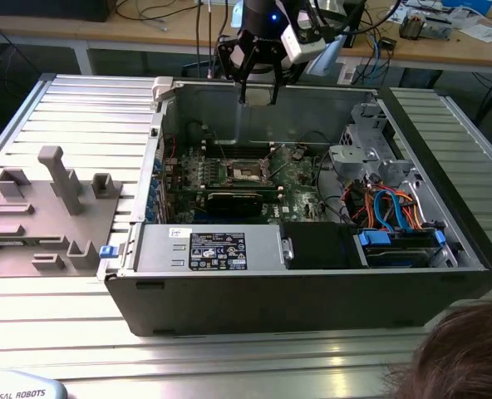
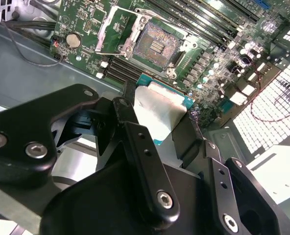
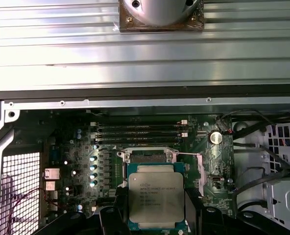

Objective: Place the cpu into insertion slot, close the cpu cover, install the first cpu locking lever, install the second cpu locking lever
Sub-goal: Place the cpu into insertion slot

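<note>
cpu (image 3: 156, 196) gripped between the fingers (image 2: 140, 147) above the open case (image 1: 312, 283), whose insertion slot (image 2: 157, 45) lies uncovered.

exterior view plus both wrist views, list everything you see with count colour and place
cpu: one, silver top, held above the motherboard
insertion slot: one, dark centre, empty, on the motherboard
cpu cover: one, silver, raised open beside the slot
motherboard: one, green, inside the case
computer case: one, grey, open, on the table
table: one, silver ribbed, under the case
fixture tray: one, grey, exterior view's left
cables: several, blue and orange, in the case, exterior view's right
person's head: one, brown hair, exterior view's lower right
gripper: one, black, fingers shut on the cpu
</note>
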`<state>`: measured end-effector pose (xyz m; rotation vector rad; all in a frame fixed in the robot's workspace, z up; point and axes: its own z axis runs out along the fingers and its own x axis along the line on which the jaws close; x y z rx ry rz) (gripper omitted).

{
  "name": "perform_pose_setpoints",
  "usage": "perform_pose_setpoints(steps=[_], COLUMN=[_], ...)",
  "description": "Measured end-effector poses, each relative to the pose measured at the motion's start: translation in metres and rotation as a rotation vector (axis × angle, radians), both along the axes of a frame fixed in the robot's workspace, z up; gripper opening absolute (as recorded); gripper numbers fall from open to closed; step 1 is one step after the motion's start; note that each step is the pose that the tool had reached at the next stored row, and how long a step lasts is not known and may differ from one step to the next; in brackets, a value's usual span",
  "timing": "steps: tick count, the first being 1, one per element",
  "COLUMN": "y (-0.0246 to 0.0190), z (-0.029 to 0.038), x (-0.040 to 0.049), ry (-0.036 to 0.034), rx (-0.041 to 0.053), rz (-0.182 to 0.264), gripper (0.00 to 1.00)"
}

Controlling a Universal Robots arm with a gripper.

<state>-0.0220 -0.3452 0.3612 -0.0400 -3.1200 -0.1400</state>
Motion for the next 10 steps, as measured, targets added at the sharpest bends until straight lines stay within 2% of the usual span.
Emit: perform_pose_setpoints(steps=[8,10], y=[0.0,0.0], z=[-0.002,-0.0061], x=[0.0,0.0], ry=[0.0,0.0001], rx=[0.0,-0.0001], rz=[0.0,0.0], gripper=[0.54,0.54])
